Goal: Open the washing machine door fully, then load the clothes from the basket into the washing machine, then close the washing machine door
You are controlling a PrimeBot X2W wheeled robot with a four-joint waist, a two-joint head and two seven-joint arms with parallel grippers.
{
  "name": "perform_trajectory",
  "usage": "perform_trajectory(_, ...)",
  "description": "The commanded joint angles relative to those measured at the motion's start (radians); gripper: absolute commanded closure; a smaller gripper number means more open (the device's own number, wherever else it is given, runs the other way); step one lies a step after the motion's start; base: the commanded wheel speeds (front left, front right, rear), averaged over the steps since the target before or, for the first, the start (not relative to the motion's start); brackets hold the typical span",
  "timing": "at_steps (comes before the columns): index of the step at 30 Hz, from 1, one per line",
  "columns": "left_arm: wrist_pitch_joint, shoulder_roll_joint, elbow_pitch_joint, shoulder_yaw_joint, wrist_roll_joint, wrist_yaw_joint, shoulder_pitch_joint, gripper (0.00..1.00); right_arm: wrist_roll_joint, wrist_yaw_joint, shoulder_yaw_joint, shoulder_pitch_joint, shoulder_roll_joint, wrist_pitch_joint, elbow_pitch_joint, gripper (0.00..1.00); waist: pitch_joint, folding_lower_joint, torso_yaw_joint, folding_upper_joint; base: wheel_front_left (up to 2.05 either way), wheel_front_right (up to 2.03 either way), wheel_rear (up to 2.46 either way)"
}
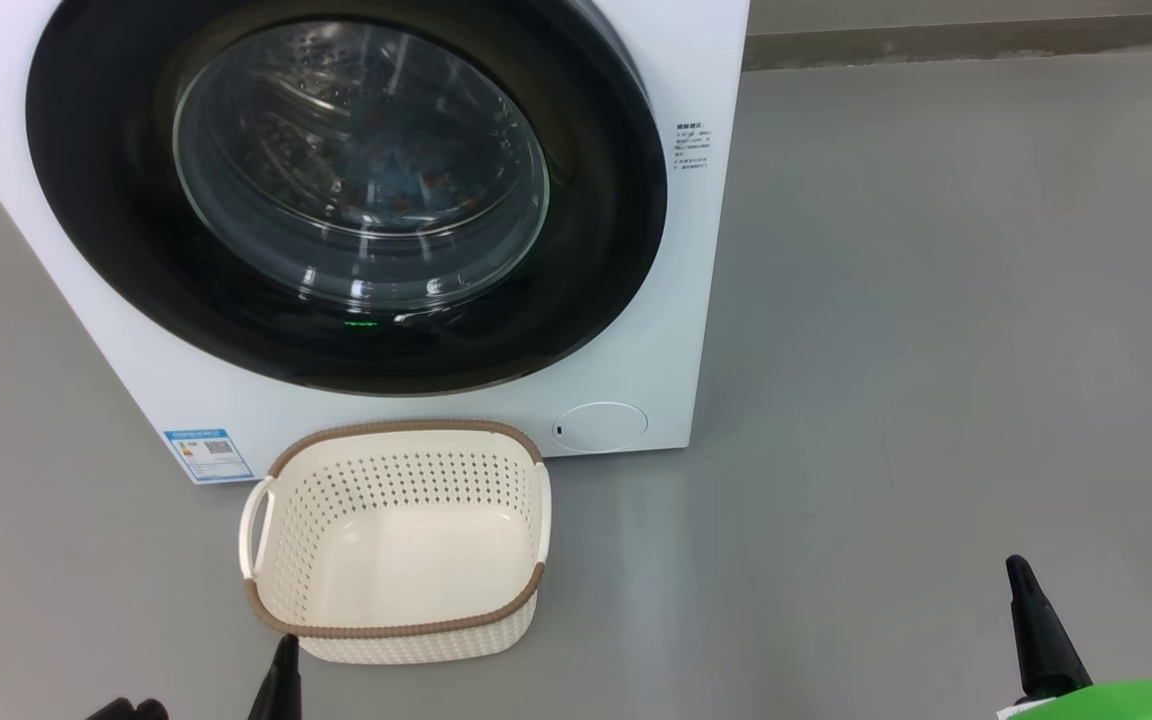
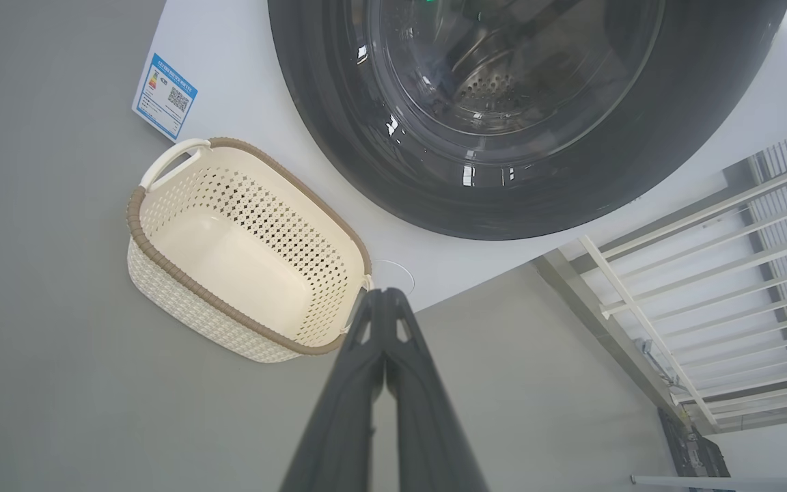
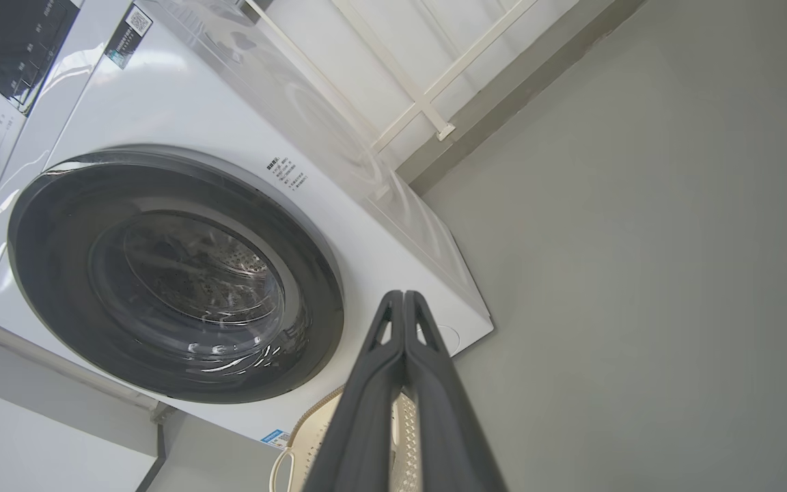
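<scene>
Grey, smooth flooring (image 1: 936,350) runs under and to the right of the large white boxy front-loading washing machine (image 1: 696,250), and a pale barred railing (image 2: 708,273) stands against the wall beyond the machine's right side. On the machine's front, the big round washing machine door with a wide glossy black rim and a bulging clear glass centre (image 1: 96,200) lies closed against the panel. Through the glass the perforated steel drum (image 1: 336,120) can be seen, with a few small orange flecks (image 1: 436,185) too dim to identify.

Just in front of the machine, below the door, sits the small cream-white perforated plastic basket with a brown woven-look rim (image 1: 406,428), upright on the floor, its plain bottom showing in full. A blue label sticker (image 1: 208,452) is on the machine's lower left corner, and a round white cover (image 1: 600,427) on its lower right.

Both arms hang back from the machine. The left gripper (image 2: 385,294) is near the basket's near edge, its two dark fingers pressed together on nothing. The right gripper (image 3: 404,295) is well off to the machine's right, fingers likewise together and holding nothing.
</scene>
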Motion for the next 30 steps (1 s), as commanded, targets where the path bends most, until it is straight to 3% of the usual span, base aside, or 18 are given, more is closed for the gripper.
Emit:
perform_trajectory(1, 0.005, 0.016, -0.019, 0.027, -0.021, -0.01, -0.05, 1.0, 0.031, -0.003, 0.009, -0.047, -0.005, 0.004, -0.021, 1.0, 0.0, -0.0001, 0.0, -0.0001, 0.0, 0.0, 0.0)
perform_trajectory(30, 0.086, 0.02, -0.013, 0.102, -0.291, -0.047, -0.087, 1.0, 0.344, -0.005, 0.012, -0.093, 0.002, 0.087, 0.013, 1.0, 0.007, -0.0001, 0.0, -0.0001, 0.0, 0.0, 0.0)
